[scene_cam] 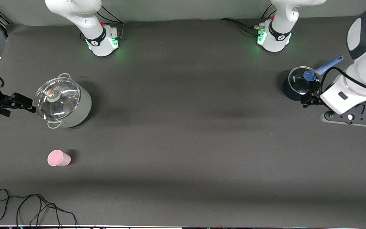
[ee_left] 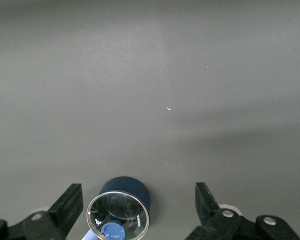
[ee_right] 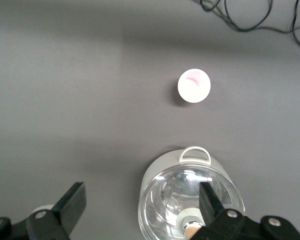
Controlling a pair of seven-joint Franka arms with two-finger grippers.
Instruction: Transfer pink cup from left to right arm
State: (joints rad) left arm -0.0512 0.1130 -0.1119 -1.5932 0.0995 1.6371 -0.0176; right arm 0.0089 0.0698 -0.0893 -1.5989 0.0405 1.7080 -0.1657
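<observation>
Pink cup (scene_cam: 58, 158) stands alone at the right arm's end, nearer the camera than the lidded pot (scene_cam: 63, 102) — likely light, stiff, slick; pinch across its wall. Left gripper (ee_left: 139, 204) and right gripper (ee_right: 142, 204) both hang spread, holding nothing.

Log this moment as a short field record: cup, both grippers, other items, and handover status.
pink cup: on the table toward the right arm's end, nearer the front camera than the lidded pot; held by neither gripper
left gripper: jaws open, beside the dark blue pot, nothing held
right gripper: jaws open, beside the lidded pot, nothing held
dark blue pot: glass lid on, toward the left arm's end
cable: on the table, nearest the front camera
handover: not yet begun
</observation>
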